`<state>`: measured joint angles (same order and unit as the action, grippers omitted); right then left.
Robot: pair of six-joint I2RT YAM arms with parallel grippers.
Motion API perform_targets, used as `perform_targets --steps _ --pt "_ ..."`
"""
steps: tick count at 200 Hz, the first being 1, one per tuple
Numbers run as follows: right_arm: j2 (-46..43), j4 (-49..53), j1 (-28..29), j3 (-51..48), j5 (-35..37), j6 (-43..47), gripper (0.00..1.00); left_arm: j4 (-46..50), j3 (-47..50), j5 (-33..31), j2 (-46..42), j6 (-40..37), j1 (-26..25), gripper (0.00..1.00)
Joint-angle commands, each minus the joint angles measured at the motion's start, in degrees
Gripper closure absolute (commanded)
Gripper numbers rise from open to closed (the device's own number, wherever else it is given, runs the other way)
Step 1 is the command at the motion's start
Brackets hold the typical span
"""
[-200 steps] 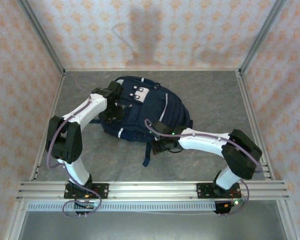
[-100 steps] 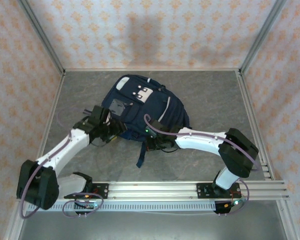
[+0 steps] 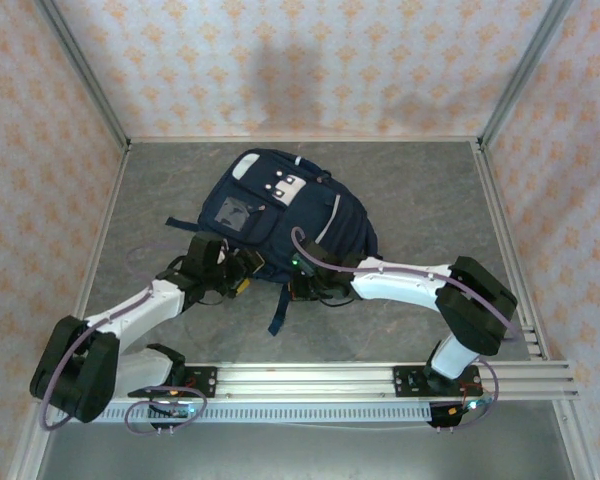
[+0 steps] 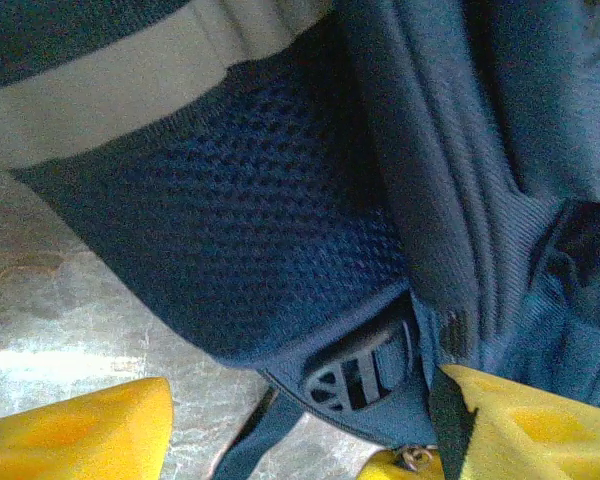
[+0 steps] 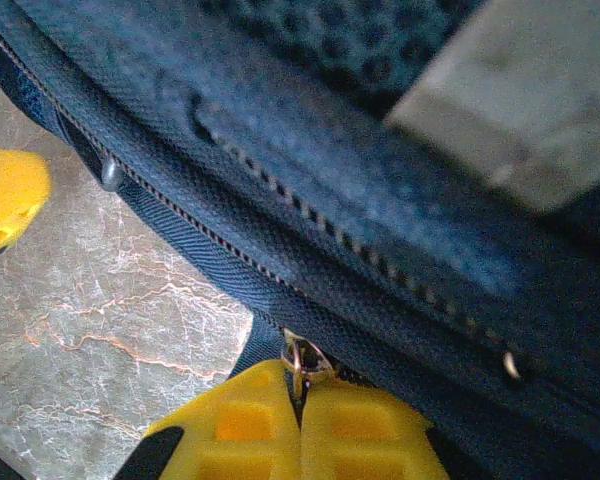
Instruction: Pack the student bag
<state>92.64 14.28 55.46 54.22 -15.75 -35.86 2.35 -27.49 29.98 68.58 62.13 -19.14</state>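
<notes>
Left gripper [image 3: 242, 272] retreated, spread; right gripper [image 5: 300, 405] pinches zipper pull [image 5: 300, 357]; student bag [image 3: 280, 215] on marbled table [image 3: 420, 190], patterned walls [image 3: 310, 70].

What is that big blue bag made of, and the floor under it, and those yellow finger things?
The student bag looks like matte woven navy synthetic fabric: weave shows, plus an open mesh panel. Its zipper pull glints like metal. The table looks like grey veined stone or a laminate imitating it, slightly glossy; unclear which. The yellow fingers seem moulded plastic, with recessed pockets.
</notes>
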Motion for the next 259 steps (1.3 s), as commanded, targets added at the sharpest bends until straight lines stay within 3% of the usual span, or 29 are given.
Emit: perform_targets --steps 1,54,137,214,259 --pt "-1.1 -3.4 0.2 -0.7 0.3 -1.4 1.00 -2.5 -2.3 -1.6 4.4 0.1 -0.3 0.33" --pt "0.0 6.9 0.2 -0.7 6.5 -2.6 1.00 2.6 -8.4 -2.8 14.4 -6.0 1.5 0.37" --pt "-3.9 10.6 -0.9 -4.0 11.0 0.6 1.00 10.8 -15.4 -4.4 18.3 -12.7 4.6 0.38" --pt "-3.8 11.1 -4.2 -4.3 8.9 8.0 1.00 16.2 -21.7 -5.7 20.8 -17.8 6.5 0.38" --pt "0.8 6.6 -3.8 -0.3 0.8 9.3 1.00 20.9 -31.2 -2.3 27.6 -24.7 9.2 0.37"
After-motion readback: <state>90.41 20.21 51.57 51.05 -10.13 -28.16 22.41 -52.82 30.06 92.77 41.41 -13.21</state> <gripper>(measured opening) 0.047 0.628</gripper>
